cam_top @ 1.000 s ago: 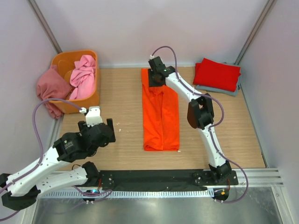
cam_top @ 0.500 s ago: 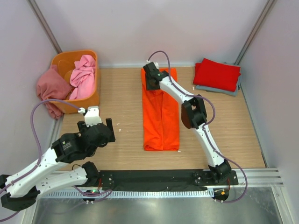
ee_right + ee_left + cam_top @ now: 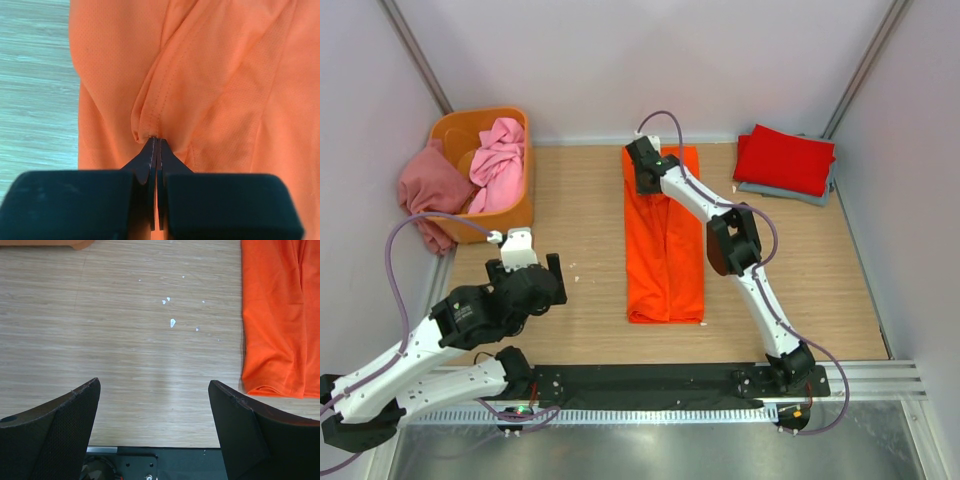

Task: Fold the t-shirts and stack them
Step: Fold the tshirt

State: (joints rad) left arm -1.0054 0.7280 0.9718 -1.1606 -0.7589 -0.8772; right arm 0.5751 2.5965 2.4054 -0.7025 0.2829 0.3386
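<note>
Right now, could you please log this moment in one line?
right jaws: shut on orange shirt | left jaws: open over table

Right end effector pinched closed, left end effector spread wide.

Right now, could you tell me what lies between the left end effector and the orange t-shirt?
Only bare tabletop with a few white specks separates the left end effector from the orange t-shirt, as the left wrist view shows.
</note>
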